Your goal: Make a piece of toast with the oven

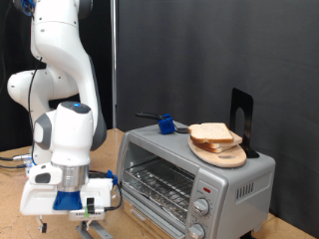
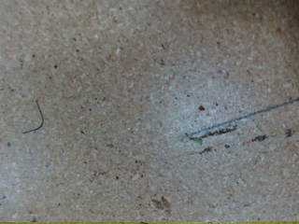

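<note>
The silver toaster oven (image 1: 249,177) stands at the exterior view's right, its glass door folded down and the wire rack (image 1: 159,185) visible inside. Two knobs (image 1: 202,207) and a red light (image 1: 206,186) sit on its front. A few slices of pale toast (image 1: 211,132) are stacked on a round wooden board (image 1: 221,154) on the oven's top. My gripper (image 1: 92,211) hangs low over the table at the exterior view's bottom left, beside the oven's front corner and away from the toast. The wrist view shows no fingers and nothing held.
A black-handled tool (image 1: 166,124) lies on the oven's top, left of the board. A black stand (image 1: 241,115) rises behind the board. The wrist view shows only the speckled tabletop (image 2: 112,112) with a dark scratch (image 2: 238,121). A dark curtain hangs behind.
</note>
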Tool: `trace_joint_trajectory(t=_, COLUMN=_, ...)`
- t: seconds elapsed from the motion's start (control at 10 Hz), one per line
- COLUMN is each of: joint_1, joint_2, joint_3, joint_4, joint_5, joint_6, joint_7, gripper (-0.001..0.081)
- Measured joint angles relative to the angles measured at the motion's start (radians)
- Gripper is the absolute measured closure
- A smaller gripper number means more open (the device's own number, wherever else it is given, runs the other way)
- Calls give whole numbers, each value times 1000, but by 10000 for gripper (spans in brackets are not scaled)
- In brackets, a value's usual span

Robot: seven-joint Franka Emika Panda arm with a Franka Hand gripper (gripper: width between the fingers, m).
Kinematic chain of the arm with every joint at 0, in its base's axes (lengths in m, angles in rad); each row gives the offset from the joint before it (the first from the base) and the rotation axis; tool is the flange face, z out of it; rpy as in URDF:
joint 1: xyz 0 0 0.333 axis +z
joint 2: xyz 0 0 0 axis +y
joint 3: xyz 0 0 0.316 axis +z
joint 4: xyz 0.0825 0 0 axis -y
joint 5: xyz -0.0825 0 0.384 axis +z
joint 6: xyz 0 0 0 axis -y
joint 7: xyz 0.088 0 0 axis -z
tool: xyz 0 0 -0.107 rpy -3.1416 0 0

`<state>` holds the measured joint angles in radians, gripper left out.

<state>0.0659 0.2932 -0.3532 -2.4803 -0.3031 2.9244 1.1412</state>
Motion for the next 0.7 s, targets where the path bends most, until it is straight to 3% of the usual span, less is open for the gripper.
trace_joint_trajectory(t=0.4, joint_1=13, joint_2=54, joint_3=11, joint_4=33, joint_5=5, joint_6=38, joint_7=29, gripper=0)
trace_joint_trajectory(t=0.5, joint_1=0, joint_2=52, joint_3=32, joint_4=32, joint_5=17, joint_6=38, joint_7=8, gripper=0)
trace_joint_trajectory(t=0.7, joint_1=-73, joint_2=25, joint_3=106, joint_4=15, joint_5=79, joint_6=24, joint_7=-110, gripper=0)
